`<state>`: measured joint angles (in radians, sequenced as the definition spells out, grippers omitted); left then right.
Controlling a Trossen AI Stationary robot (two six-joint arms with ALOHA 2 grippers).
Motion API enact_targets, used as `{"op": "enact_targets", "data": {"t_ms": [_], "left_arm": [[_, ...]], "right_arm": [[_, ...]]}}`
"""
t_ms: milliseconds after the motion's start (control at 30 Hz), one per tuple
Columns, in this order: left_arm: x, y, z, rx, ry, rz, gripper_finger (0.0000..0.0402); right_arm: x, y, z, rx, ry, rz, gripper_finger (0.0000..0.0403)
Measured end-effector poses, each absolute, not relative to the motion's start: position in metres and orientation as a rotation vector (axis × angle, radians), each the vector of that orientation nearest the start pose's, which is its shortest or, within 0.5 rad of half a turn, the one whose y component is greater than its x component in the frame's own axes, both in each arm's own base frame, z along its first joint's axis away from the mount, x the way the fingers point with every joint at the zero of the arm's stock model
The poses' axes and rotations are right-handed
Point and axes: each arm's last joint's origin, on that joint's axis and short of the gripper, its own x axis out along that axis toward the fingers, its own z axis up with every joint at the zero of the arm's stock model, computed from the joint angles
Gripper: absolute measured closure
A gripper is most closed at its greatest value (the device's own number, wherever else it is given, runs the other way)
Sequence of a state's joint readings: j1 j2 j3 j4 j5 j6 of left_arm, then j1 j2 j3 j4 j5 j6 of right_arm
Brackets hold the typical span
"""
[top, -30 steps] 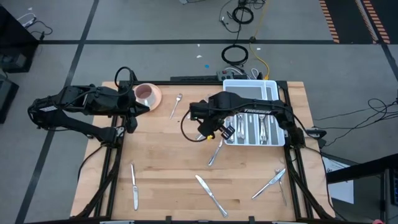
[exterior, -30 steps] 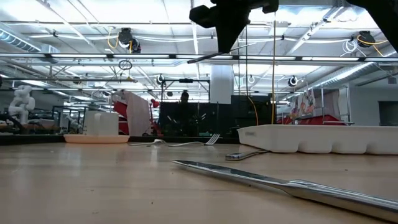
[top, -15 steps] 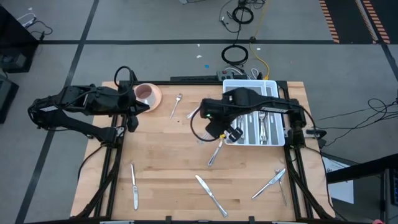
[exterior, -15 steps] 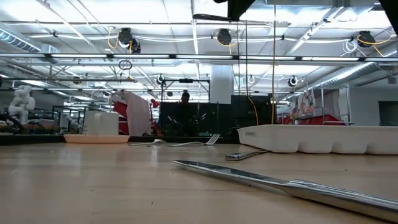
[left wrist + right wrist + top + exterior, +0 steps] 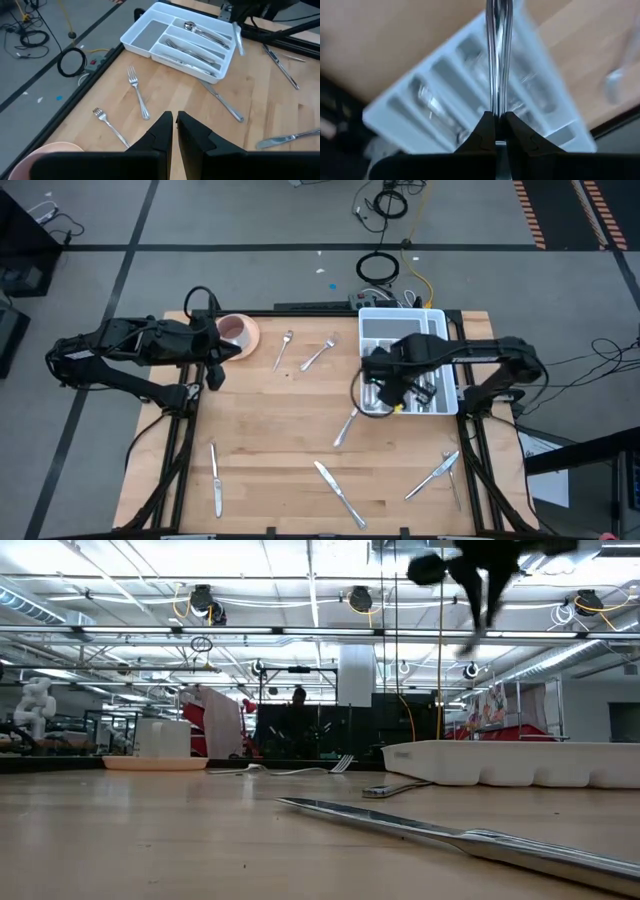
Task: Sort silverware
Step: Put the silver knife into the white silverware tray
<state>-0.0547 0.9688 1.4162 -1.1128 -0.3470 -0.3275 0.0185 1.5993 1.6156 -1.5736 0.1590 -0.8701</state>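
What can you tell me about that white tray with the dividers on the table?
The white tray looks like plastic and lies flat at the wooden table's far right corner. Thin walls split it into one broad empty section and several long slots already holding forks, spoons and other silverware. The right gripper hovers above it, gripping a shiny utensil.

Right wrist view: white tray [image 5: 470, 100] motion-blurred, contents unreadable; held piece [image 5: 498, 55] cut off at top, type unclear.

shiny silverware [image 5: 339, 492] scattered on the table, several pieces in the tray, one piece [image 5: 498, 55] held over it
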Motion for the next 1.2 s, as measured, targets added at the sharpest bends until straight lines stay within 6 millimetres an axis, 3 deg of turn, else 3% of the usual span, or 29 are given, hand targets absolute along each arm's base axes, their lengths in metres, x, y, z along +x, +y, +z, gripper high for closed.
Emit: {"op": "enact_targets", "data": {"t_ms": [200,467,833,1200], "left_arm": [[0.142,0.003,0.425,-0.177,0.560,0.409,0.0368],[0.142,0.004,0.426,-0.167,0.542,0.457,0.0368],[0.143,0.004,0.426,-0.170,0.543,0.459,0.0368],[0.150,0.004,0.422,-0.160,0.578,0.463,0.0368]], "right_arm": [[0.247,-0.010,0.298,-0.961,1.639,0.709,0.0402],[0.266,-0.029,0.272,-1.164,1.498,0.742,0.0402],[0.276,-0.061,0.263,-1.340,1.423,0.870,0.0403],[0.301,-0.068,0.229,-1.384,1.363,1.041,0.0403]]}}
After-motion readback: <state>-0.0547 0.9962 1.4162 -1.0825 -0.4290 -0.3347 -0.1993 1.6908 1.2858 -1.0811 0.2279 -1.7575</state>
